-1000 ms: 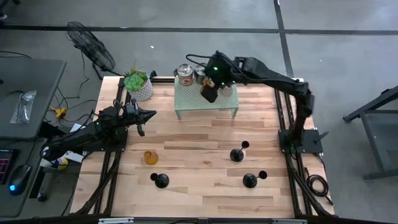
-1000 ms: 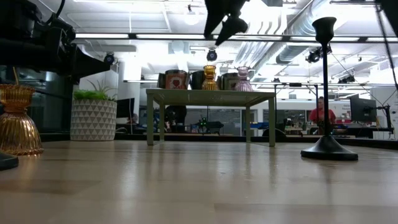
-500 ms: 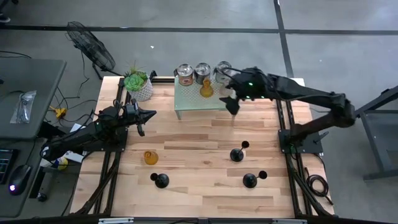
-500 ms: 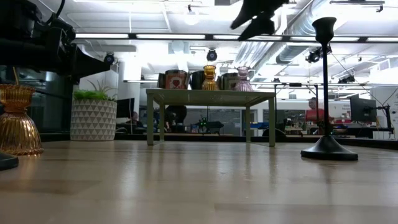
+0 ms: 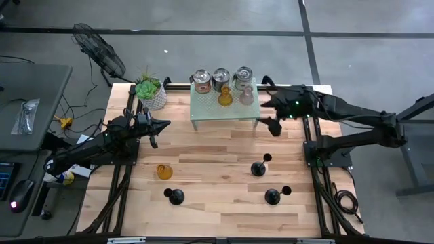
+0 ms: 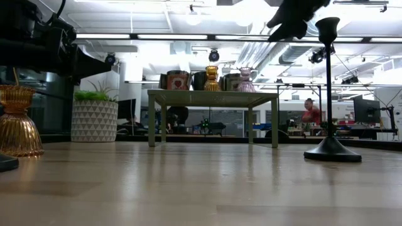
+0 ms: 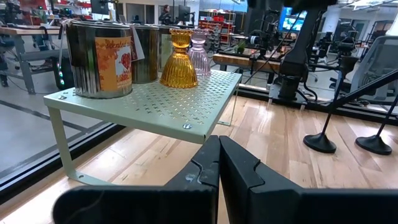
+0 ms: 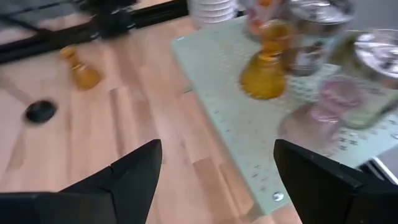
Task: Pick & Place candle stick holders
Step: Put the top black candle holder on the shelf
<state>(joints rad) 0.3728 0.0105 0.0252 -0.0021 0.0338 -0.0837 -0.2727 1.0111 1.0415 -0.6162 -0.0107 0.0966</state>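
Observation:
A pale green shelf (image 5: 224, 112) at the far middle carries three silver cups (image 5: 221, 78), an amber glass holder (image 5: 225, 97) and a pale pink glass holder (image 5: 247, 97), all upright. A second amber holder (image 5: 163, 171) and three black stemmed holders (image 5: 259, 167) (image 5: 175, 196) (image 5: 273, 196) stand on the wooden table. My right gripper (image 5: 270, 115) hangs open and empty in the air just beyond the shelf's right end; its wrist view (image 8: 217, 180) looks down on the shelf. My left gripper (image 5: 163, 125) is shut and empty, left of the shelf (image 7: 219, 168).
A white pot with a green plant (image 5: 150, 93) stands at the far left corner. The shelf stands on thin legs with room beneath it (image 6: 212, 119). Bare wood lies between the shelf and the holders nearer the front edge.
My right gripper has swung from above the shelf, over the amber holder, toward the table's right edge and now hangs past the shelf's right end, staying high. The amber holder on the shelf has stayed in place.

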